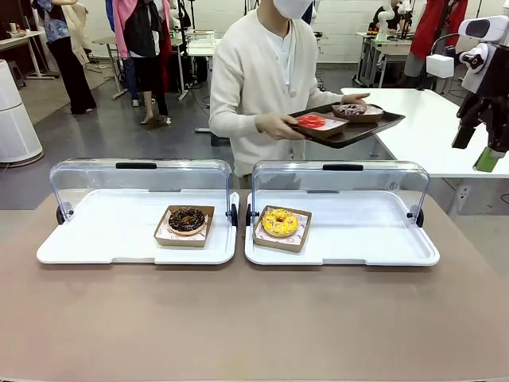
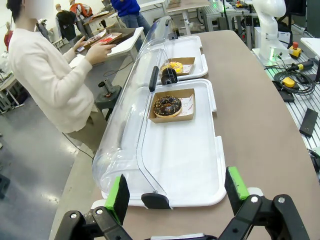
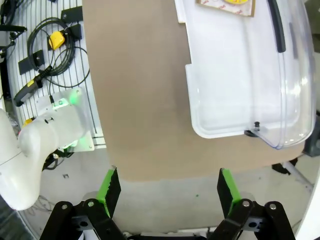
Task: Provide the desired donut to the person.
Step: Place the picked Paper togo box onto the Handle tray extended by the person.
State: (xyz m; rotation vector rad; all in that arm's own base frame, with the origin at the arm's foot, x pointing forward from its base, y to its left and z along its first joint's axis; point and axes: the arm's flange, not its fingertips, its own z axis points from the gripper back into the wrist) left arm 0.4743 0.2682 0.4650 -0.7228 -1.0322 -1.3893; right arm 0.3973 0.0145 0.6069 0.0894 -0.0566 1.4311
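Person [image 1: 262, 79] at far side of counter [image 1: 254, 318] holds dark tray [image 1: 350, 131] with donuts. Chocolate donut [image 1: 187, 220] in left case [image 1: 95, 231], yellow donut [image 1: 280, 222] in right case [image 1: 366, 231]. Left pincer [image 2: 175, 192] and right pincer [image 3: 167, 187] both released, empty.

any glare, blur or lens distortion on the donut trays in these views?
Front view: even light, sharp; faint reflections on the open clear lids, chocolate donut and yellow donut unobscured. Left wrist view: wide-angle bend along the table edge, lid sheen, left pincer soft at close range. Right wrist view: white tray bright, near washed out.
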